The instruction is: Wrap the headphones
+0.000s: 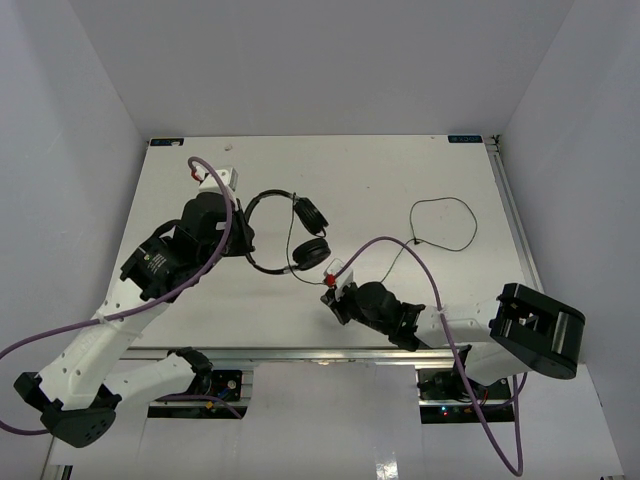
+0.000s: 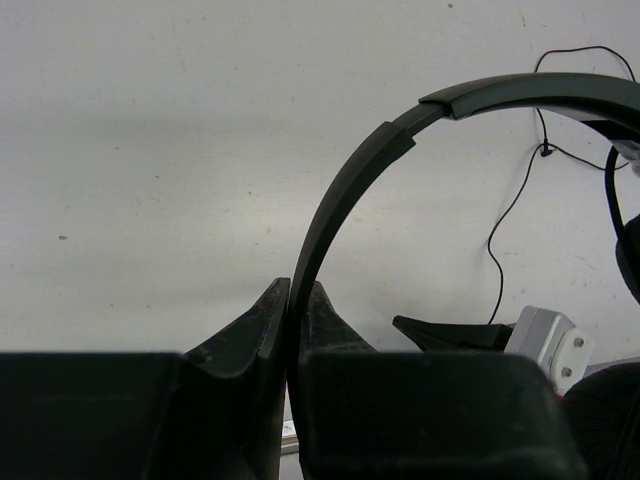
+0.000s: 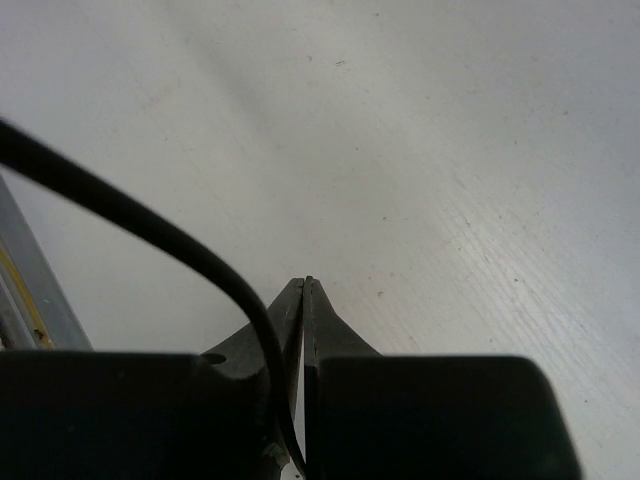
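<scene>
From above, the headphones (image 1: 312,252) lie left of the middle of the white table (image 1: 400,160). The left pincer (image 1: 245,238) is closed on their thin band (image 1: 270,192). The right pincer (image 1: 332,292) sits just below the round ear pads. The thin cord (image 1: 415,241) runs from it to a loose loop at the upper right. I see the cord only laid across the headphones. So I think the wrapping has hardly begun and nearly all of it is left.

From the left arm's camera, the left pincer (image 2: 292,300) squeezes the band (image 2: 340,200), which curves up to the top right. The cord (image 2: 500,240) trails on the table at the right.

From the right arm's camera, the right pincer (image 3: 305,300) is shut tight. The cord (image 3: 150,220) swoops in from the left and dips between its fingers, so it looks pinched there.
</scene>
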Controlling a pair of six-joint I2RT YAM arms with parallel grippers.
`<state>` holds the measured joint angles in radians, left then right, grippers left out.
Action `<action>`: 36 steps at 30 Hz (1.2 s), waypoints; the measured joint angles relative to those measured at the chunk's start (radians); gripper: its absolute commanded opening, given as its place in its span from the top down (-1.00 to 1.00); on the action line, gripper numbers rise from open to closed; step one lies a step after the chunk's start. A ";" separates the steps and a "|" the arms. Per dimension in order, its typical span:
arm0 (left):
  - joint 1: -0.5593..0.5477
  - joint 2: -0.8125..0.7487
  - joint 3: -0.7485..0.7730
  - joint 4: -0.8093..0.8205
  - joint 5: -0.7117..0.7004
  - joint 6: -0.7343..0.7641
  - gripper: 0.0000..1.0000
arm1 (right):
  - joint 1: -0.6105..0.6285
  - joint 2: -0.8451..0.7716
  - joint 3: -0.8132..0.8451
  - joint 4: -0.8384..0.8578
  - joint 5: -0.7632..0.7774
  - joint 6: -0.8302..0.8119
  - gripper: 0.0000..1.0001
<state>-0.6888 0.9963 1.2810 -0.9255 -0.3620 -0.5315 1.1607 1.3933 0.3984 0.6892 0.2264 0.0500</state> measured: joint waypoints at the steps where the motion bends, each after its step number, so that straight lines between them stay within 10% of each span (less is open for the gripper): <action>1: 0.000 -0.006 0.003 -0.006 0.004 0.005 1.00 | -0.008 0.000 -0.005 0.006 0.000 0.001 0.85; 36: 0.002 -0.100 -0.031 -0.061 0.417 0.336 1.00 | -0.575 -0.189 0.105 -0.068 -0.324 0.072 0.85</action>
<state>-0.6865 0.8962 1.2504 -0.9862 0.0545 -0.1958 0.5856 1.2048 0.5032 0.6216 -0.0973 0.1220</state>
